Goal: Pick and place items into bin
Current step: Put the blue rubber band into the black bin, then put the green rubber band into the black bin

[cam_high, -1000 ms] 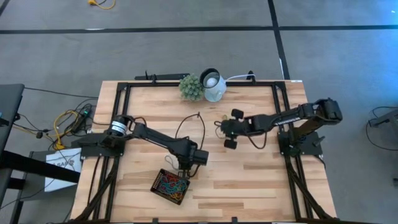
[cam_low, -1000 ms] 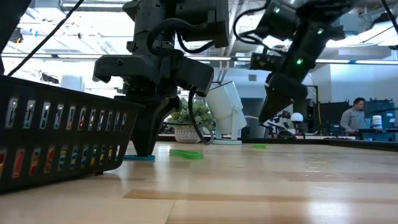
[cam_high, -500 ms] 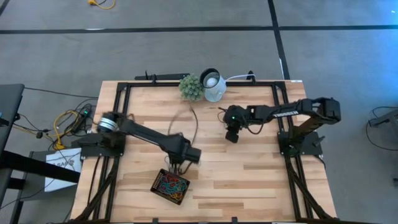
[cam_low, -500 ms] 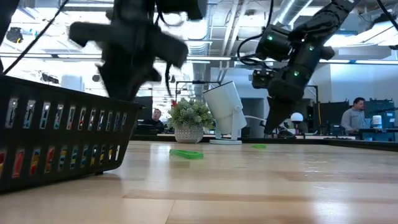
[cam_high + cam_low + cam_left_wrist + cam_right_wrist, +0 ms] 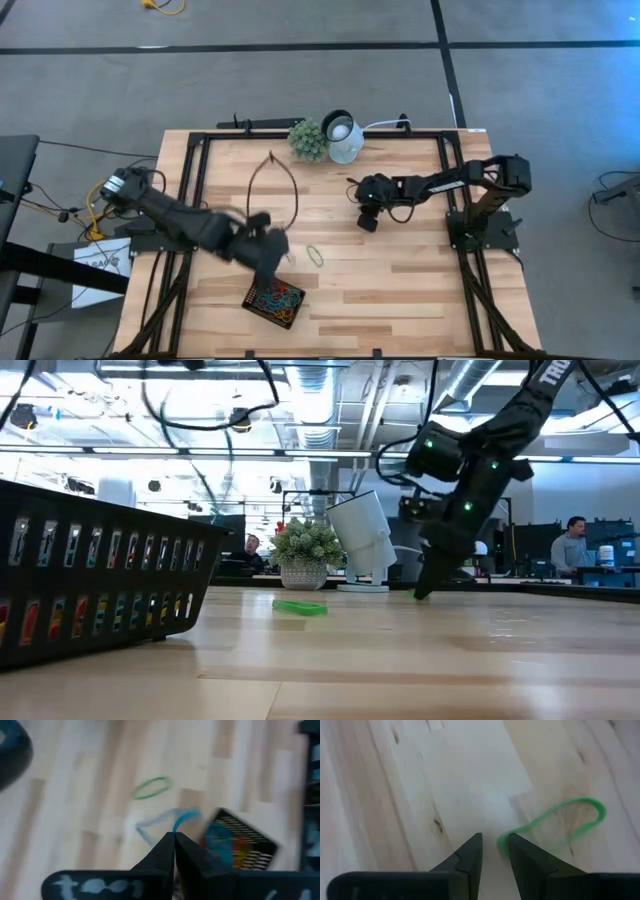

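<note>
From above, my left fingers (image 5: 262, 252) sit high over the black bin (image 5: 274, 299) of coloured bands, a green band (image 5: 316, 255) lying nearby on the table (image 5: 400, 280). My left wrist shows them pinched shut on a blue band (image 5: 167, 822). My right wrist shows my right fingers (image 5: 492, 847) slightly parted, one touching another green band (image 5: 560, 822).

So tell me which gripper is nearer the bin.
Left. The left gripper hangs high above the bin, at its upper edge in the high view. The right gripper is far off, across the table.
</note>
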